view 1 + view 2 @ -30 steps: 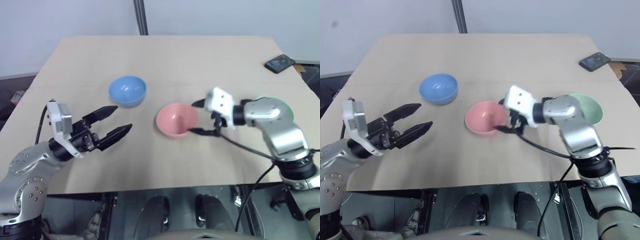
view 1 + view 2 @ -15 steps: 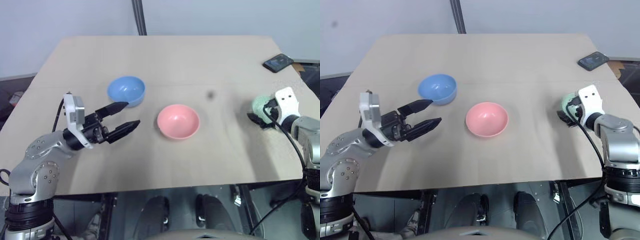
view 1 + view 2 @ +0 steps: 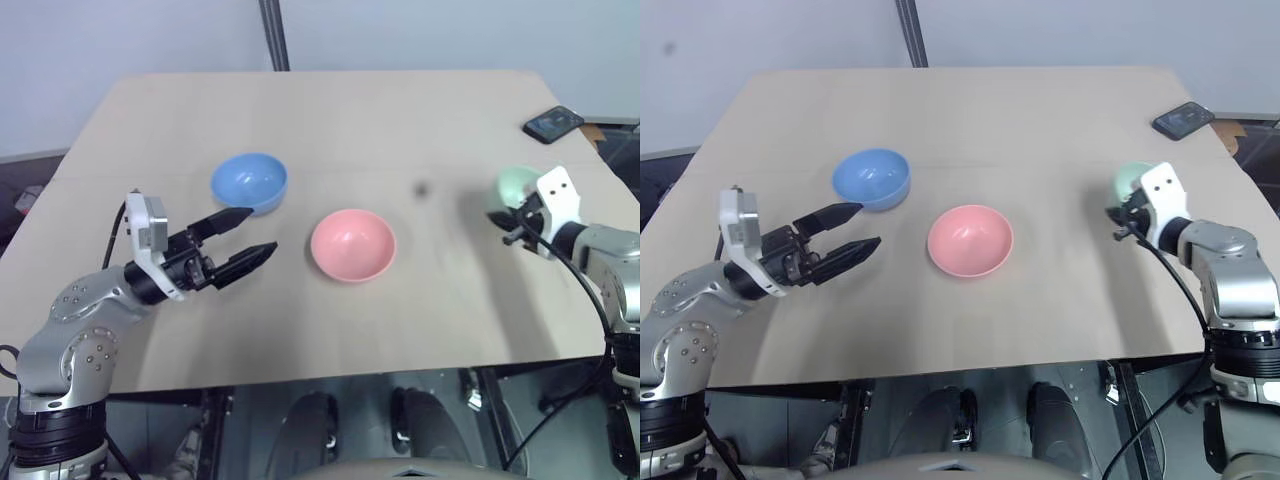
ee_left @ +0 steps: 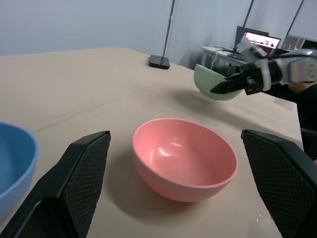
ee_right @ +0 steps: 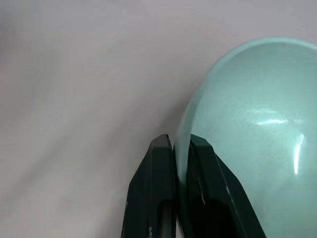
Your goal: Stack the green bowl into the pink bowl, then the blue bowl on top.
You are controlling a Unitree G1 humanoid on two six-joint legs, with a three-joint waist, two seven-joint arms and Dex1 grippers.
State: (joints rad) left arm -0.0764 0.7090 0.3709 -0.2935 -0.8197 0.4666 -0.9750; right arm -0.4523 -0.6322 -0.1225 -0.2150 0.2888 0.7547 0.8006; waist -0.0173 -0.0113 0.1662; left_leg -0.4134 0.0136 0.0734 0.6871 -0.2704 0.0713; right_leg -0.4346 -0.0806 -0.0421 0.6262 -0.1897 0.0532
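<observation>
The green bowl [image 3: 515,183] hangs tilted just above the table at the right side. My right gripper [image 5: 181,141] is shut on its rim, one finger inside and one outside. The same bowl [image 4: 213,84] shows beyond the pink one in the left wrist view, with a shadow under it. The pink bowl [image 3: 352,245] stands upright in the middle of the table. To its left and farther back sits the blue bowl [image 3: 249,181]. My left gripper [image 3: 262,230] is open, hovering just in front of the blue bowl and pointing towards the pink bowl, with nothing between its fingers [image 4: 84,188].
A dark phone [image 3: 553,124] lies at the far right corner of the tan table [image 3: 400,110]. A metal pole [image 3: 270,35] rises behind the table's far edge.
My right gripper swung from beside the pink bowl out to the right, shut on the green bowl's rim and raised it slightly. The left gripper has stayed open.
</observation>
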